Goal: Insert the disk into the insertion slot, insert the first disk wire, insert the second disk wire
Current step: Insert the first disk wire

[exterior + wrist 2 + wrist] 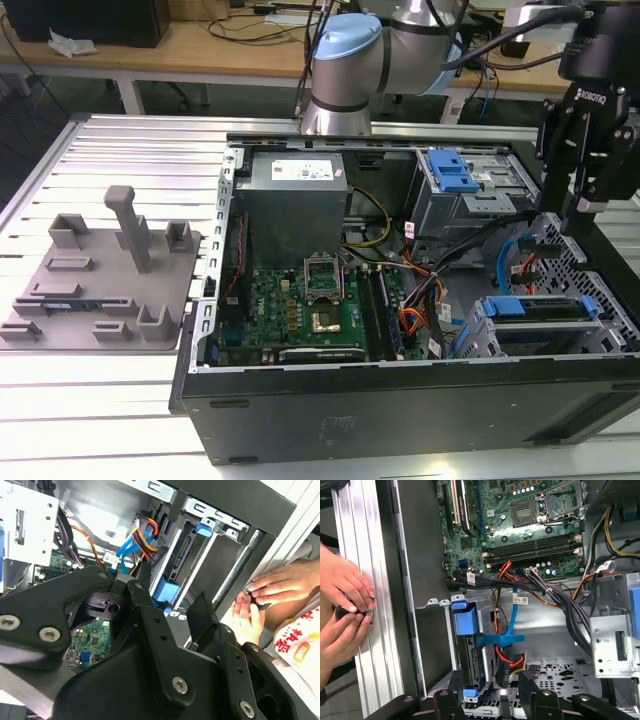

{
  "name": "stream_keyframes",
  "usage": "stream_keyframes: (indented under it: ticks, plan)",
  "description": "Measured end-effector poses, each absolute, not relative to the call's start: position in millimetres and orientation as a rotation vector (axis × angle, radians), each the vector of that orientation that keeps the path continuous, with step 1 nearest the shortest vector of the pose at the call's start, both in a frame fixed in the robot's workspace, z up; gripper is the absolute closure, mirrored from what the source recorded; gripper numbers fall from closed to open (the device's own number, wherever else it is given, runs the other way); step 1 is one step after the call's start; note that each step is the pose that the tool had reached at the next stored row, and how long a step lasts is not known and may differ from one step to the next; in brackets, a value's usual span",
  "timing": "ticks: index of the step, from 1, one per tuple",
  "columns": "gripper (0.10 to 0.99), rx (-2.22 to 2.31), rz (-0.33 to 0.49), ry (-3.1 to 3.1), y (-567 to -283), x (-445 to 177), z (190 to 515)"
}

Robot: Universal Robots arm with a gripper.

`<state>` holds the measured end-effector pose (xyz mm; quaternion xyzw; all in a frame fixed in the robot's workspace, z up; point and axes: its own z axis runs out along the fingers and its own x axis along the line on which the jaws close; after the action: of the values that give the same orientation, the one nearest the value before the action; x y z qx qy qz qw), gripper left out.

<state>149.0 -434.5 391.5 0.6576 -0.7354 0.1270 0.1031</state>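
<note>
claw (572, 215) hangs open and empty over the case's (400, 410) corner on the exterior view's right, just above the drive cage. the disk (540, 322) sits in the slot (478, 338) there with its blue carrier showing, and a blue cable (512, 262) loops just beside it. a person's hands (345, 587) rest on the table (370, 540) rail next to the case.

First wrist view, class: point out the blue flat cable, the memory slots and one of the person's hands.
blue flat cable (513, 617), first wrist view, on its straight run.
memory slots (530, 545), first wrist view, middle of the long black slots.
person's hand (345, 582), first wrist view, back of the hand.
</note>
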Motion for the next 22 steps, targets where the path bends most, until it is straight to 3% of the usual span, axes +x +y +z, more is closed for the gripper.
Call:
stream_keyframes:
  ticks: [8, 10, 11, 12, 22]
  plan:
    - [0.537, 1.914, 0.424, -2.14, -419, 149, 384]
    - [0.671, 1.908, 0.437, -2.132, -418, 149, 381]
    - [0.671, 1.906, 0.439, -2.131, -418, 149, 380]
    - [0.737, 1.905, 0.442, -2.129, -418, 149, 378]
    - [0.737, 1.912, 0.492, -2.156, -418, 143, 370]
